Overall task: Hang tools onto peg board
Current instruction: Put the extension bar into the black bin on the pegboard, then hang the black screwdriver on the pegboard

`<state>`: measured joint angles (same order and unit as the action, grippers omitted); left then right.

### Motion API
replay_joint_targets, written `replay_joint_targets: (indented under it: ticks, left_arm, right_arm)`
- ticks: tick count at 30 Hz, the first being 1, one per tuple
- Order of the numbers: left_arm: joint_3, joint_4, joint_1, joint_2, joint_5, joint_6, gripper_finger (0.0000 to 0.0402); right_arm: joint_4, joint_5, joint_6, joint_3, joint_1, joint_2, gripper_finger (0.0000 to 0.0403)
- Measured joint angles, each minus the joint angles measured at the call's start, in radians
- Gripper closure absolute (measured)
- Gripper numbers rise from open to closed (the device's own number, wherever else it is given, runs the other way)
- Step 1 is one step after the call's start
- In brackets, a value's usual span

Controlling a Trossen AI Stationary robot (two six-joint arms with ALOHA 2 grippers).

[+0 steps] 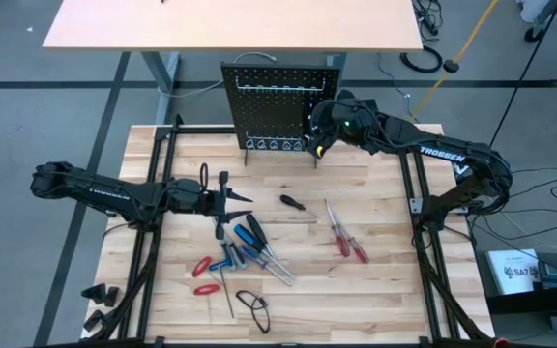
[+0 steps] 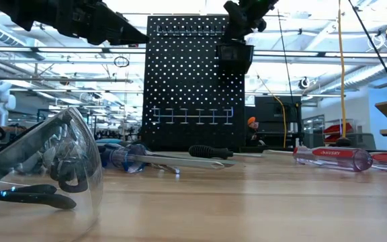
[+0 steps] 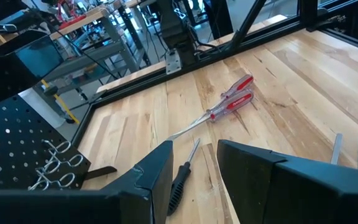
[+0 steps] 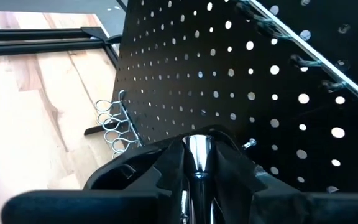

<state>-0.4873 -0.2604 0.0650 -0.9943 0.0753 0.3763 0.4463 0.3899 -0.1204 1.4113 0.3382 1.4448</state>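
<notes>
At the far edge of the wood counter [image 1: 385, 193] stands the black metal peg board full of holes [image 1: 280, 101]. My right claw [image 4: 197, 163] is up against its right side, pinched tight on a shiny silver metal rod [image 4: 197, 149]. My left claw [image 3: 194, 165] hangs over the counter's left side, partly open and holding nothing. Under it lies a black-handled screwdriver [image 3: 179, 183]. Two red-handled screwdrivers [image 1: 344, 237] lie toward the right, and blue-handled screwdrivers [image 1: 245, 249] lie just left of the middle.
</notes>
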Motion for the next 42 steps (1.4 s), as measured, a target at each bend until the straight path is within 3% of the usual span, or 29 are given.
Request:
replay_joint_targets:
  ticks: [12,23,36,42]
  left_arm:
    - [0.000,0.000,0.000,0.000,0.000,0.003,0.0268]
    - [0.000,0.001,0.000,0.000,0.000,0.003,0.0268]
    - [0.000,0.012,0.000,0.000,0.000,0.003,0.0268]
    - [0.000,0.009,0.000,0.000,0.000,0.003,0.0268]
  right_arm:
    - [-0.001,0.001,0.003,0.000,0.008,0.000,0.0274]
    - [-0.001,-0.001,0.021,0.000,-0.019,0.000,0.0271]
    - [0.002,-0.006,0.113,0.001,-0.171,0.000,0.0270]
    - [-0.003,-0.124,0.232,0.002,-0.213,0.010,0.0270]
